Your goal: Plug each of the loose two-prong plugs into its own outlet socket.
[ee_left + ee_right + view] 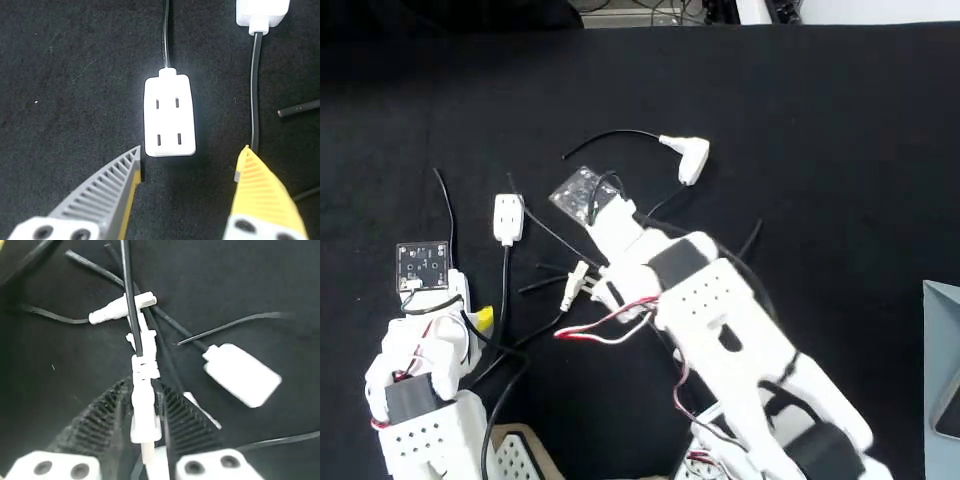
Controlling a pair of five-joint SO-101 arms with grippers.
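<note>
Black table point(840, 120) bears both arms. Left gripper point(192, 150) is spread wide, and a white outlet point(169, 116) lies flat just ahead of its fingertips. Right gripper point(145, 387) is clenched on a white plug point(145, 415) near the table's middle. A second plug point(120, 310) lies just beyond it, under a black cable point(131, 295).

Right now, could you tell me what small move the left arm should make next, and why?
Probably ease the open left gripper forward until it straddles the white four-slot outlet block. The block lies just ahead of it, its slots empty, and the right gripper is shut on a white two-prong plug, so steadying the block seems sensible.
</note>
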